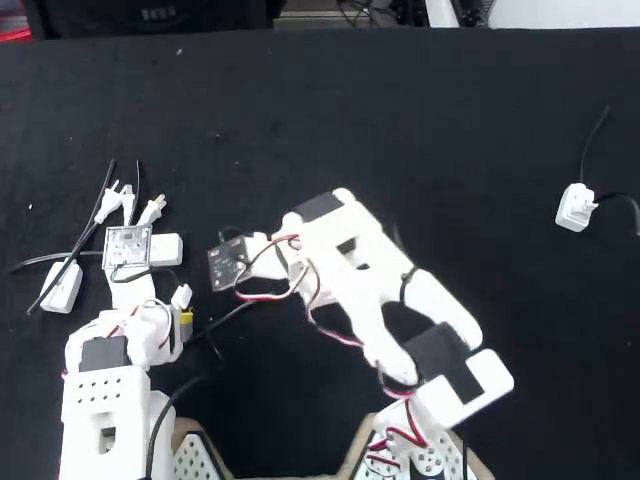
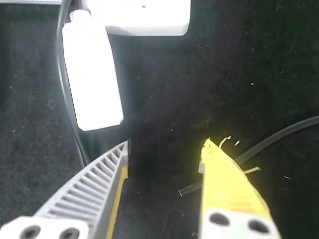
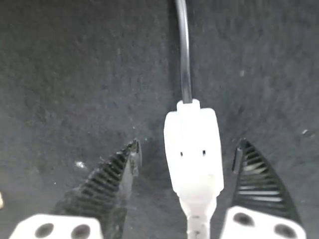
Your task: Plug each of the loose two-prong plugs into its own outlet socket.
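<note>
Right gripper: jaws wide, straddling a white plug that lies flat on the black mat. There's a gap on both sides, so neither finger touches it. The plug's black cable runs straight away from the gripper.

Left gripper: jaws wide, nothing between them. One is a yellow finger, the other grey-white. A long white block lies just beyond the tips, with a second white block at its far end. A thin black lead crosses the mat on the yellow finger's side.

High view:
- The left arm sits near left.
- The right arm comes from near centre and angles up and slightly left, with its gripper well clear of the left arm.
- A far-left plug and a neighbour plug lie side by side, loose, just beyond the left arm.
- A small white piece shows at the left arm's wrist. Cannot tell if it is the plug between the right jaws.
- An edge block, white, lies left of the left arm.
- A white corded block sits at far right, well apart from both arms.
</note>
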Robot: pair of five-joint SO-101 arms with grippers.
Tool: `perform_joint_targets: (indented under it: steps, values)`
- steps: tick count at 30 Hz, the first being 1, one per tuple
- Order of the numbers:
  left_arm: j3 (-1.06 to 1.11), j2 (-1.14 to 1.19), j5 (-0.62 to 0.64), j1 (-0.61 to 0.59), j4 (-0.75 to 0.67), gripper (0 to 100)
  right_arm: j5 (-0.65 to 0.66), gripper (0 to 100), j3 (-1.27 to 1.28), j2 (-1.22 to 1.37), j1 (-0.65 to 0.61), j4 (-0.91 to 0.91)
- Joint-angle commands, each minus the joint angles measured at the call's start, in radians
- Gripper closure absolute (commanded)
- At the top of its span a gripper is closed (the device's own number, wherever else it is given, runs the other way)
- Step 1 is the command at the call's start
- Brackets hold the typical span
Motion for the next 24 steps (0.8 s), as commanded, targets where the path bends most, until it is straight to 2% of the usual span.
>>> perform_joint_targets:
  steps: [1, 7, 13, 17, 20, 24]
  values:
    - [-0.018, -0.009, -0.009, -0.010, 0.003, 77, 0.012, 70.9, -0.010, 0.010, 0.064, -0.020]
    - [-0.018, -0.009, -0.009, -0.008, 0.003, 77, 0.008, 71.4, -0.007, 0.059, 0.112, -0.104]
    - [-0.018, -0.009, -0.009, -0.010, 0.003, 77, -0.009, 89.4, -0.012, 0.111, 0.097, -0.132]
    - [-0.018, -0.009, -0.009, -0.010, 0.003, 77, -0.163, 99.1, -0.025, 0.071, 0.103, -0.135]
    - [-0.019, -0.011, -0.006, -0.013, 0.003, 77, -0.247, 98.9, -0.038, 0.027, 0.160, -0.129]
    - [-0.035, -0.011, -0.003, -0.054, 0.011, 77, -0.261, 98.8, -0.031, -0.005, 0.315, -0.107]
